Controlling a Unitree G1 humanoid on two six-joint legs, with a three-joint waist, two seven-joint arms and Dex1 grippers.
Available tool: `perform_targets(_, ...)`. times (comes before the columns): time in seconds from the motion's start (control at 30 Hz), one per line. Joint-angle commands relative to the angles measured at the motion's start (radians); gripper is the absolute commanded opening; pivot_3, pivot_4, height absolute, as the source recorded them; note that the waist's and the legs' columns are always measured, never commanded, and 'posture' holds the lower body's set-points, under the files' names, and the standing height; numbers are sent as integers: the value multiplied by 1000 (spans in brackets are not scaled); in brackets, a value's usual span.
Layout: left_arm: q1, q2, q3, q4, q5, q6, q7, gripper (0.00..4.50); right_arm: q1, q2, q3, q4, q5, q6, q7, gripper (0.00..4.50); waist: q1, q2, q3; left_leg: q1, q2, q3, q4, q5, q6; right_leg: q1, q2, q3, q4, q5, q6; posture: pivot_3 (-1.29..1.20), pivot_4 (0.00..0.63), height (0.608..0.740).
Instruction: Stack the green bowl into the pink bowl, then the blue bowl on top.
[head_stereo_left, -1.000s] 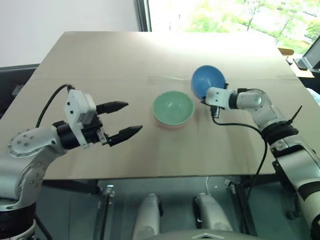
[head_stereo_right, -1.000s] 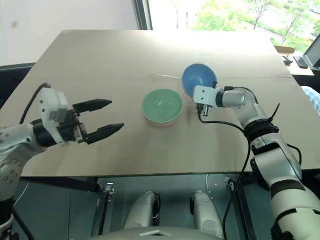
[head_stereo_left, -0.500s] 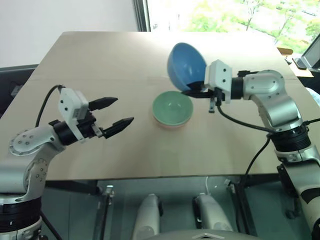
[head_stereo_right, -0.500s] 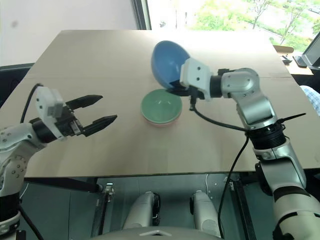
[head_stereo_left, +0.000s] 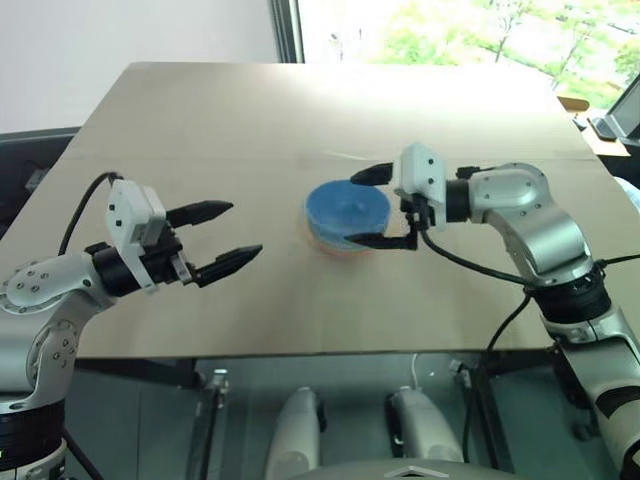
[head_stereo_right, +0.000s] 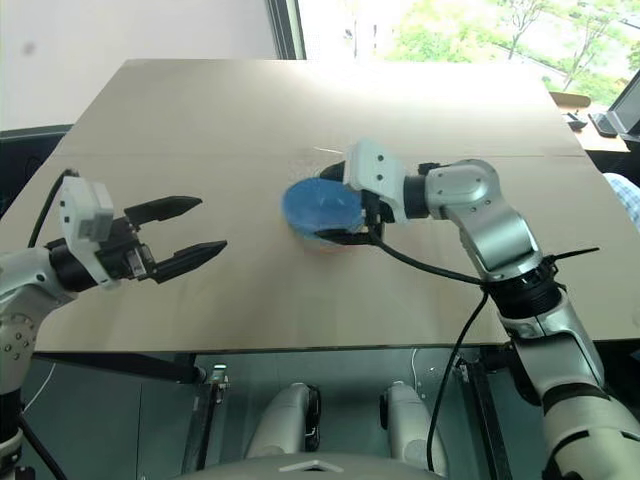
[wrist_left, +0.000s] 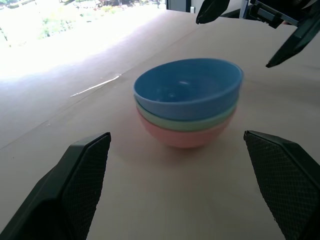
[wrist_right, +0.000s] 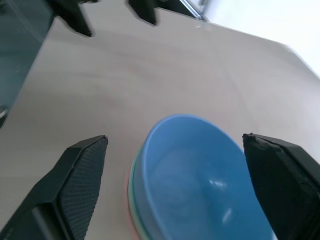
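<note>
Prob lab/office: bare test table, big window

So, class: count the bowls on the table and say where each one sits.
3, all nested in one stack: the pink bowl at the bottom, the green bowl inside it, the blue bowl on top. No others are visible.

Silver-grey jointed arms; white wrist blocks; black cables; each claw has two black pointed fingers.
</note>
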Motion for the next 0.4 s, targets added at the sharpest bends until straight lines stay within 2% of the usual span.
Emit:
perform_targets(0.03,20,30,-8,-42,9,12,-3,4500,145,-111,-167,-113,59,59,-23,4475,11,0,0,0,0,0,0,0,0,0,0,0,-1,0,0,0,150,740)
perform_targets(0.3,34,66,-14,7,21,12,-49,4500,422,-297,-433,-295,234,167,5,4475,4,0,0,1,1,1,-1,0,0,0,1,1,-1,0,0,0,150,740)
perform_targets(0.4,36,82,-19,23,18,27,-72,4500,477,-331,-487,-332,278,191,-8,4475,5,0,0,1,1,1,0,0,0,1,1,1,-1,-1,-1,0,150,740)
